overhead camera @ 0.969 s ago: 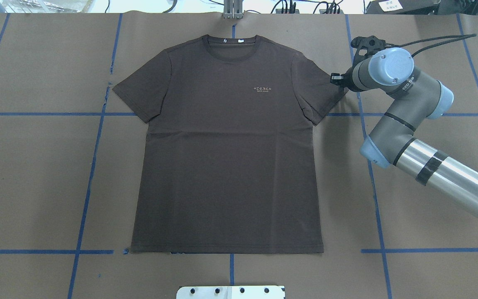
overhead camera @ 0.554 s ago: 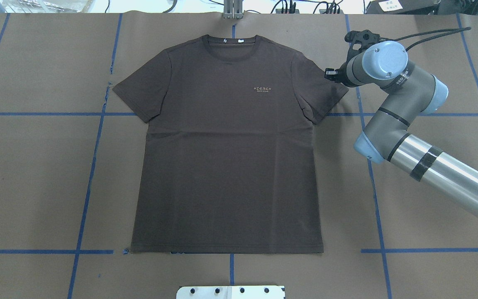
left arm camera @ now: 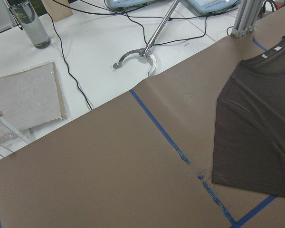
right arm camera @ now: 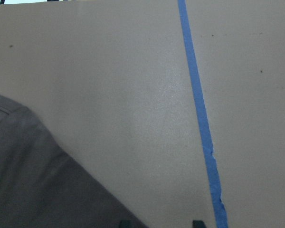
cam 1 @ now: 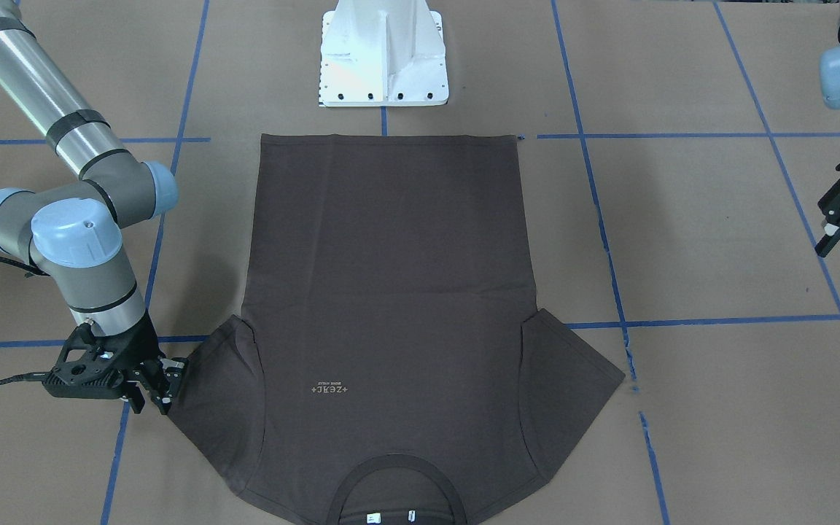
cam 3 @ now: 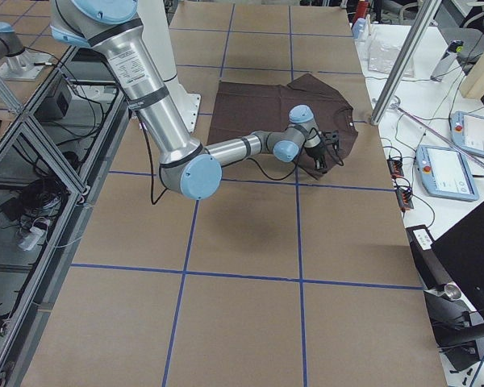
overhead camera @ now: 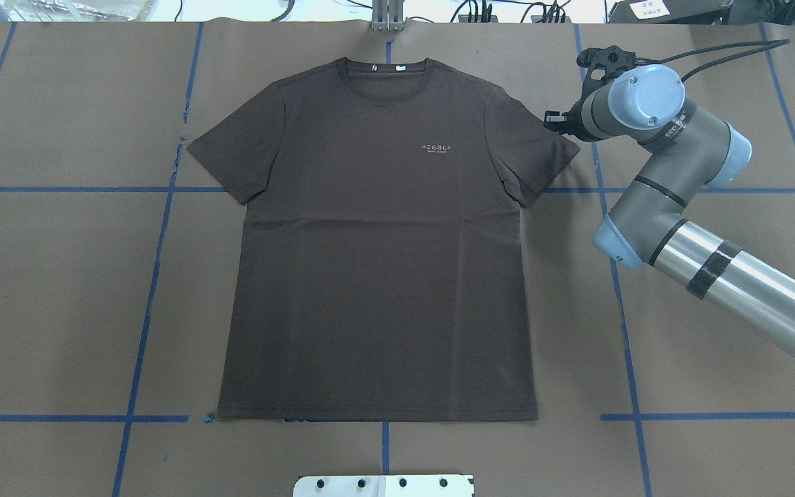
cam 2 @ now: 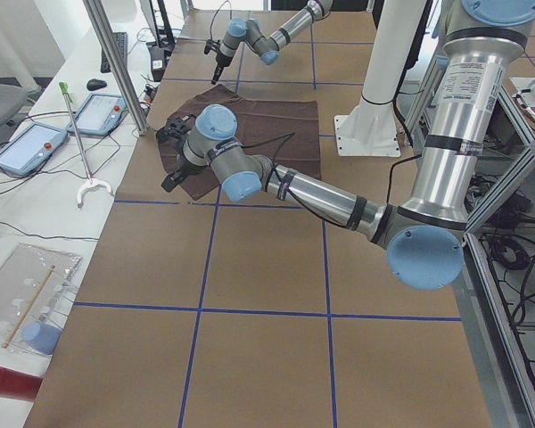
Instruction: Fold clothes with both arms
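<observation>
Lying flat mid-frame in your overhead view, the T-shirt [overhead camera: 377, 262] sits on the counter [overhead camera: 59, 297]. You see the right gripper [cam 1: 163, 386], fingers parted, at its sleeve edge, front view lower left; the left gripper [cam 1: 832, 230] hangs released, right edge.

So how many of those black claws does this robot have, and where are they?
2. The right gripper is at the edge of one T-shirt sleeve, on the front-facing view's left. The left gripper hangs over bare table, well away from it. None seems hidden.
</observation>
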Robot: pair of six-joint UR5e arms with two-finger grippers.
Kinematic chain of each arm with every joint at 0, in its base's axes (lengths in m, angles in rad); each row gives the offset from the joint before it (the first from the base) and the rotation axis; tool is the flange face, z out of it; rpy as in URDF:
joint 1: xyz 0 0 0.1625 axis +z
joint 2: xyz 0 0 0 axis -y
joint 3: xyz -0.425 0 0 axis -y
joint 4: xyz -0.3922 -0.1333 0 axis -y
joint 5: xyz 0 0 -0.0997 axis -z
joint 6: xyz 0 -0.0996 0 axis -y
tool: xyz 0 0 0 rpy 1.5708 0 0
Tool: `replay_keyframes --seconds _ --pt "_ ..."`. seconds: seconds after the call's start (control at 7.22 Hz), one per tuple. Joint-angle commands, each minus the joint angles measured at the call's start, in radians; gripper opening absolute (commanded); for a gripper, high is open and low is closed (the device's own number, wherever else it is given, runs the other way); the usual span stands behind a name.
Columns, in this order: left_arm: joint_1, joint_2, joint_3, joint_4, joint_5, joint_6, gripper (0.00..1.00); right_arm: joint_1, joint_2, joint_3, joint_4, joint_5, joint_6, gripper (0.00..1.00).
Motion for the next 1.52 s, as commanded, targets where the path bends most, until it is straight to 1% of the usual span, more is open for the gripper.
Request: replay_keyframes --seconds 0.0,0.69,1.11,1.25,1.38 --pt "0.001 -0.009 0.003 0.0 0.0 0.0 1.0 0.0 -0.005 -0.002 0.001 0.0 -0.005 0.68" --pt "0.001 -0.016 0.003 0.001 0.0 0.0 1.0 -0.023 -0.009 -0.008 0.001 0.0 0.022 0.62" --pt "0.001 -0.017 0.003 0.001 0.0 0.0 1.0 -0.029 -0.011 -0.016 0.001 -0.002 0.022 0.62" --pt "0.001 -0.017 0.003 0.001 0.0 0.0 1.0 -0.029 -0.014 -0.016 0.001 0.0 0.022 0.58" --pt "0.001 -0.017 0.004 0.001 0.0 0.001 1.0 -0.029 -0.012 -0.016 0.001 0.0 0.025 0.24"
